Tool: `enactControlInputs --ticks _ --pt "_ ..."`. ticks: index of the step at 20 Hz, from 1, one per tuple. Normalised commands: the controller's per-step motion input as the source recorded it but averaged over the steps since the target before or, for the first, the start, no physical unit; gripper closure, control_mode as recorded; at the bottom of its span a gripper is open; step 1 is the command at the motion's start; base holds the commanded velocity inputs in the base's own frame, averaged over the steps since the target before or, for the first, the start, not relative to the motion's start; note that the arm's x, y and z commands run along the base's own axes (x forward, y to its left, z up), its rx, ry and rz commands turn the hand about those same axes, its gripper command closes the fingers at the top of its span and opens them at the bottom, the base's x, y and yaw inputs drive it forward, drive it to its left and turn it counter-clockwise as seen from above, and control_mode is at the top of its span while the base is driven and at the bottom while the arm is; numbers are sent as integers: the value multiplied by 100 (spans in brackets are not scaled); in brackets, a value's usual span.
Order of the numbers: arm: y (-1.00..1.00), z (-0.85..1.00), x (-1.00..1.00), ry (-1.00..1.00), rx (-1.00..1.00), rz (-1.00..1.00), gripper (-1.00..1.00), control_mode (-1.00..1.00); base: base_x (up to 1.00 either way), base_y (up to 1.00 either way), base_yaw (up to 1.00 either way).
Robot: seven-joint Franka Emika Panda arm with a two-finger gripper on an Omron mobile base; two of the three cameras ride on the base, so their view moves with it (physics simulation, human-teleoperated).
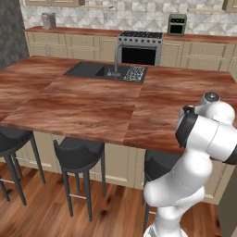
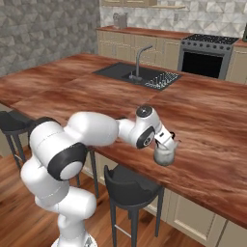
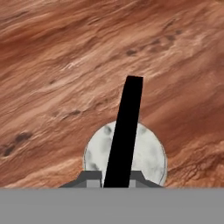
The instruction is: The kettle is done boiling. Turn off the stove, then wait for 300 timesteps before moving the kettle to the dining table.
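The small silvery-white kettle (image 2: 165, 155) is low over the dining table (image 2: 207, 120), near its front edge; whether it rests on the wood I cannot tell. My gripper (image 2: 166, 140) reaches down over it from the left and is shut on its thin black handle. In the hand view the black handle (image 3: 127, 127) runs up between my gripper (image 3: 114, 178) fingertips, with the round kettle (image 3: 148, 157) body below and the wood top (image 3: 65, 65) behind. The stove (image 1: 141, 46) (image 2: 208, 50) stands at the back wall, beyond the table.
An inset dark sink (image 1: 88, 70) (image 2: 120, 71) with a faucet and a drying rack (image 1: 135, 73) sits in the table's far part. Dark stools (image 1: 78, 152) (image 2: 130, 185) stand along the near side. A toaster oven (image 1: 177, 24) sits on the back counter.
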Motion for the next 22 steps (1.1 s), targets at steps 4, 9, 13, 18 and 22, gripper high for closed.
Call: enactControlInputs --ticks 4,9,13,18,22 --pt "0 -18 21 0 0 0 100 -100 0 0 0" --pt "0 -14 4 0 0 0 100 -100 0 0 0" --pt "1 -12 3 2 0 0 -100 -100 0 0 0" --pt "0 -2 0 0 0 0 -100 -100 0 0 0" --pt "0 0 -3 0 0 0 -100 -100 0 0 0"
